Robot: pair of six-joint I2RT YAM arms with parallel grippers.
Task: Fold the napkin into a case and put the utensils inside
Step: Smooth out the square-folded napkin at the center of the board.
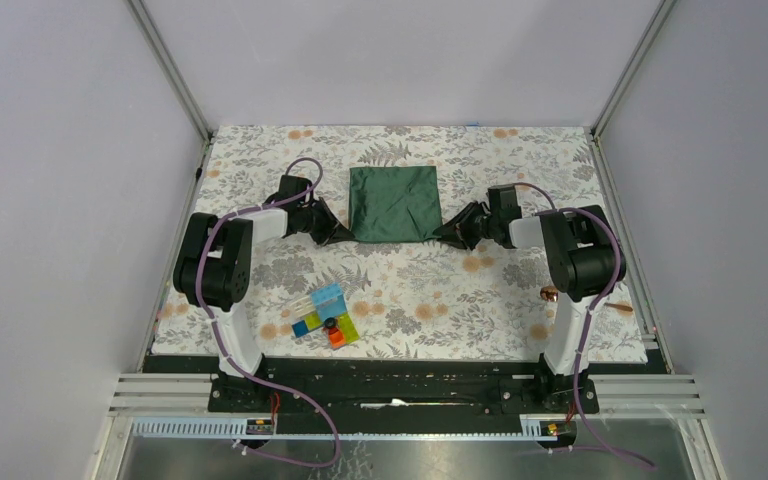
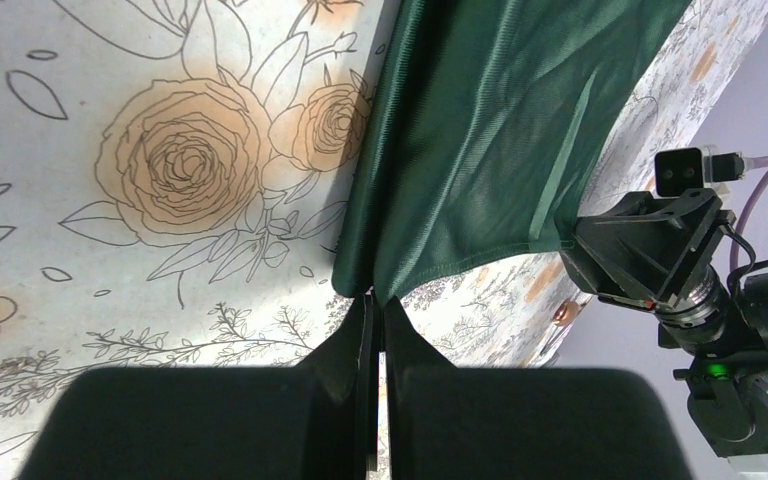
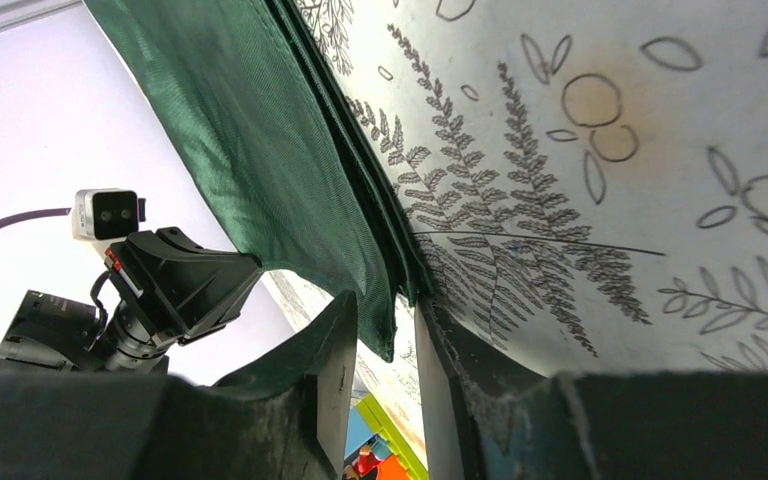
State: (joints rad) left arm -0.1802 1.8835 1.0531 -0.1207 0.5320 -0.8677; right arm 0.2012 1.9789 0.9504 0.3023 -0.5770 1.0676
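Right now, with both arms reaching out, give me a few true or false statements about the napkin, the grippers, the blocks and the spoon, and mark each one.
1. The left gripper is shut on a near corner of the napkin. True.
2. The right gripper hangs open well away from the cloth. False: it pinches the napkin's other near corner, with the edge between its fingers.
3. The colourful blocks sit on top of the napkin. False: they lie on the floral cover near the left arm's base, apart from the napkin.
4. The copper spoon is tucked inside the napkin. False: it shows beside the right arm, outside the cloth.
5. The napkin lies between the two grippers. True.
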